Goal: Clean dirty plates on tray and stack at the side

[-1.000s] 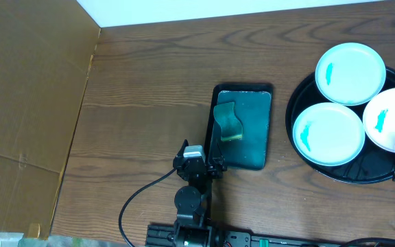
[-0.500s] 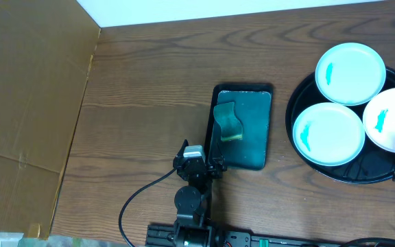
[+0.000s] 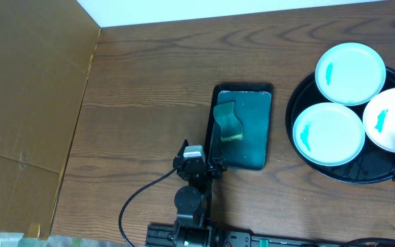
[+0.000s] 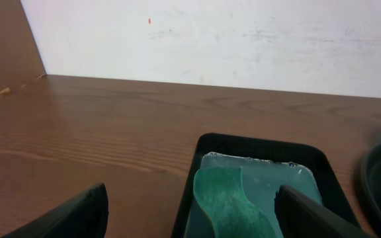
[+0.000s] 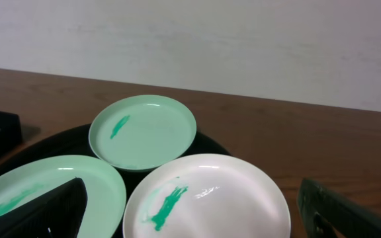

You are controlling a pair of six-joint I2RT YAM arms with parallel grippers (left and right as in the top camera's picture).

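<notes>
Nothing has shifted over the last second: both arms and every object lie exactly as before. On the wooden table (image 3: 149, 103), the round black tray (image 3: 361, 173) sits against the right edge, about midway between the near and far sides. All three plates are on it. One plate (image 3: 350, 73) lies at the tray's far side, a second plate (image 3: 328, 134) at its left side and a third plate (image 3: 393, 119) at its right side, cut off by the picture's edge. Each carries a small turquoise smear. The three crowd together with rims touching or overlapping; which one, I cannot tell.

A dark teal rectangular tray (image 3: 242, 88) lies near the middle of the table, just left of the round one and apart from it. A green sponge (image 3: 228, 122) rests in its left half.

The left gripper (image 4: 192, 190) hangs at the near end of the teal tray with its jaws spread wide and nothing between them. The right gripper (image 5: 190, 198) hovers at the near-right rim of the round tray, facing the plates, jaws fully apart and empty.

Brown cardboard (image 3: 26, 103) covers the table's left side
</notes>
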